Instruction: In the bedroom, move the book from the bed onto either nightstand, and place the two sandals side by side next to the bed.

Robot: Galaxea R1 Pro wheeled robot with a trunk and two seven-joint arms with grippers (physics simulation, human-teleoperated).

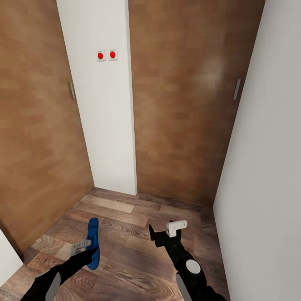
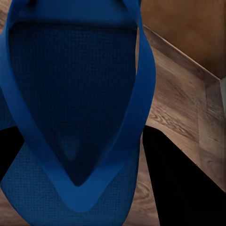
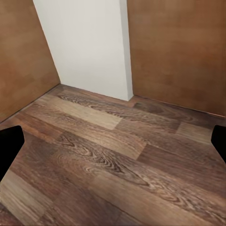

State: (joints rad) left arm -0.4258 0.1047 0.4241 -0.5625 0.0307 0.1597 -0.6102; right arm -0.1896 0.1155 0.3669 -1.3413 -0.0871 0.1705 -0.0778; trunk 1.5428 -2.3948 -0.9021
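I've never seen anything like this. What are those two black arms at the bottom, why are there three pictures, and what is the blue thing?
This is a simulated wheeled robot with two arms, steered by a person. The large picture comes from a camera on its head, looking down over both arms. The two smaller pictures come from cameras near each arm's grasping tool.

The left tool is shut on a blue sandal, a flip-flop; its wrist camera sees that sandal very close, straps and all. The right tool is open and holds nothing; its camera looks at bare wooden floor.

Ahead stand a white wall strip with two red buttons, flanked by brown wooden panels with small handles. The robot seems to be carrying the sandal somewhere.
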